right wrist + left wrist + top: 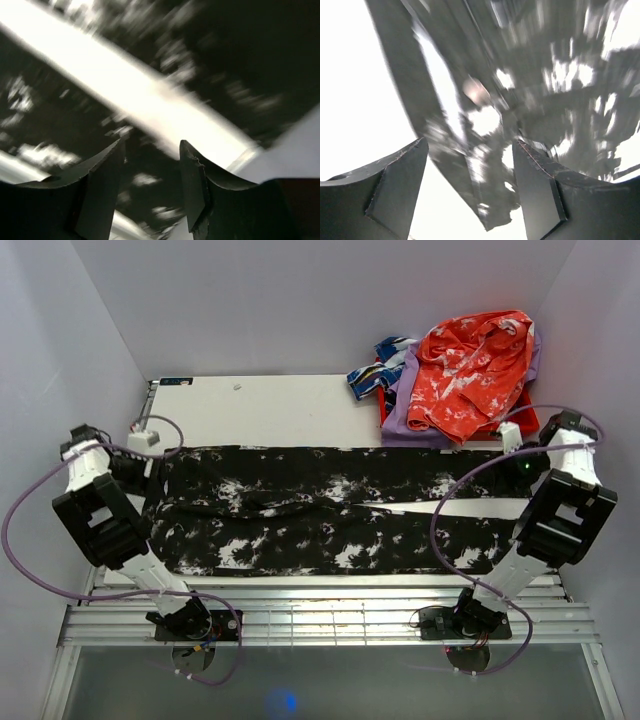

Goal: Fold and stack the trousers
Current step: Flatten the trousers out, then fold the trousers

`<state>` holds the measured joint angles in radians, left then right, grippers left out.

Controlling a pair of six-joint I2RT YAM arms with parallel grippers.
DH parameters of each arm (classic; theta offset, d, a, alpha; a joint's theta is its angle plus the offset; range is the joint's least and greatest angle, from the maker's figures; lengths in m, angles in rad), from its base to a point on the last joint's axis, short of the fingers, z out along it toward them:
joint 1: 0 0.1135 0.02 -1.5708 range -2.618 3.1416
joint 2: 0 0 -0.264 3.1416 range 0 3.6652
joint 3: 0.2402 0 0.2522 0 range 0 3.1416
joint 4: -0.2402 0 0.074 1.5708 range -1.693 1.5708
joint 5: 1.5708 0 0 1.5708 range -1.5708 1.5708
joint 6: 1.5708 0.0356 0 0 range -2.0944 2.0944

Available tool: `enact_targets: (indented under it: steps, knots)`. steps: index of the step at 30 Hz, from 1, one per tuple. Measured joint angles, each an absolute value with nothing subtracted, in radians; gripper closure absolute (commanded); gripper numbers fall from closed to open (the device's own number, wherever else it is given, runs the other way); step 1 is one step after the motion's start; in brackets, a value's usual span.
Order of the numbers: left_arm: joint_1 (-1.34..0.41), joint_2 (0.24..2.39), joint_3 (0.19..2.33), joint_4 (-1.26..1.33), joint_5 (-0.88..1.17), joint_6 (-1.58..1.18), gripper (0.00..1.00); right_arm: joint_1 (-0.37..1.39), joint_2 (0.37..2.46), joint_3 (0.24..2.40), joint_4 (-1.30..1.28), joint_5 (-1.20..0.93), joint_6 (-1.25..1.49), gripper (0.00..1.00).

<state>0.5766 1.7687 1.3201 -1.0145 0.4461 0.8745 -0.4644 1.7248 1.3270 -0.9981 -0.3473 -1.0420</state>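
White table (260, 410) under trousers (320, 510); orange garment (470, 370) only overhead

Trousers (300, 540), soft matt black cloth with white blotches; table (270, 405), smooth matt white top; front rail (330, 612), ribbed bare metal, dull sheen.

The trousers (330, 515) lie lengthwise across the near half of the counter (270, 410), one leg behind the other. A heap of other clothes (460, 375) sits at the far right corner, just behind their right end. The left jaws stand over the trousers' left end, the right jaws over the right end.
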Motion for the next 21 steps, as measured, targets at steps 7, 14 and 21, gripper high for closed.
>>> enact_targets:
  steps: [7,14,21]
  knots:
    - [0.557,1.969,1.795,-1.013,0.633,0.746,0.24,-0.419,1.871,1.624,-0.946,-0.429,-0.948,0.51]
    - [0.521,2.268,2.078,-0.93,0.71,0.607,0.23,-0.311,1.949,1.637,-0.883,-0.429,-0.901,0.47]
    - [0.503,2.393,2.101,-0.905,0.768,0.72,0.21,-0.305,2.063,1.701,-0.869,-0.4,-0.95,0.45]
